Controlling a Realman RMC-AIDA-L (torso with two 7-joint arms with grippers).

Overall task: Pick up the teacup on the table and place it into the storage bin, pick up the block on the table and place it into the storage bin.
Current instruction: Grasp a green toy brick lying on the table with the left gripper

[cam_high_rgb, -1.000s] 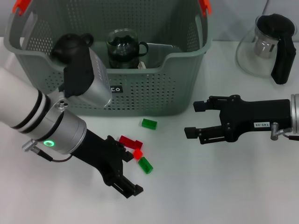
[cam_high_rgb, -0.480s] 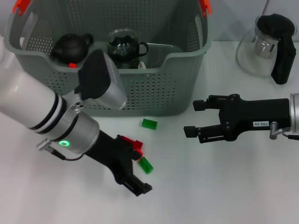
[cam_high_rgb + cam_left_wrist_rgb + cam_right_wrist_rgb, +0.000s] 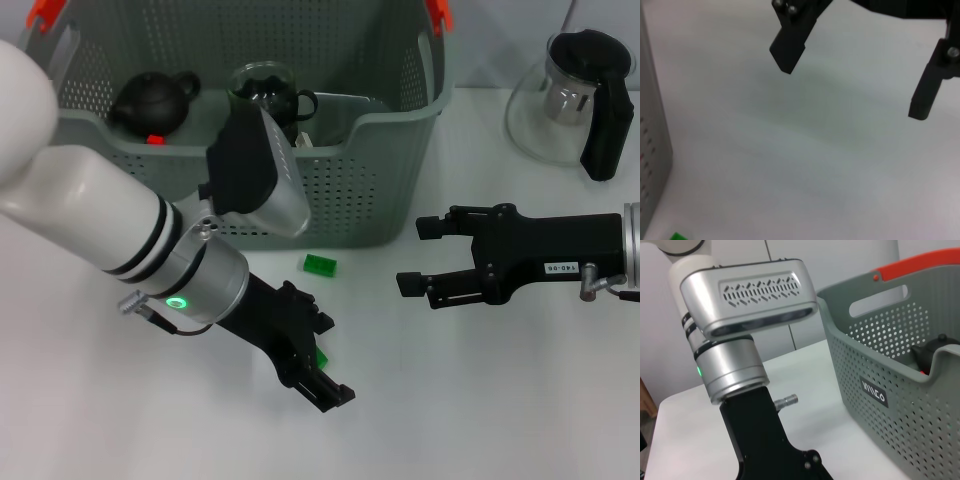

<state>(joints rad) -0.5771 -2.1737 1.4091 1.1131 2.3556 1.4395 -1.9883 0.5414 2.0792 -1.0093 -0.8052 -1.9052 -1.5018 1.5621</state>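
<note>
White counter [image 3: 520,420] underneath everything. Grey perforated plastic next: storage bin [image 3: 400,200] toward the far left corner of the counter, orange handle clips [image 3: 438,12] at its top edges, small black label [image 3: 873,392] with white lettering on its front wall as caught by the right wrist view. Crossing before that front wall, left arm [image 3: 90,210] in white and silver with a green ring lit at the wrist, ending in the black left gripper [image 3: 330,358] low over the counter's middle, near the front edge; jaws spread, nothing clearly pinched between them. Over by the right edge, right gripper [image 3: 412,257], black as well, held level above bare counter and pointing toward the bin, well apart from it; jaws spread and empty. At the far right corner, glass pitcher [image 3: 560,105] with a black lid and handle, upright. Inside the bin, black teapot [image 3: 152,100] against the left side, with a small red piece [image 3: 154,140] just beside its base. Near it, toward the bin's middle, glass teacup [image 3: 262,95] with a dark handle, upright and already in the bin. On the counter just before the bin's front wall, green block [image 3: 320,265], lying free. Closer to the front edge, sliver of a second green block [image 3: 320,356] showing between the left jaws; touching them or not, cannot tell.
</note>
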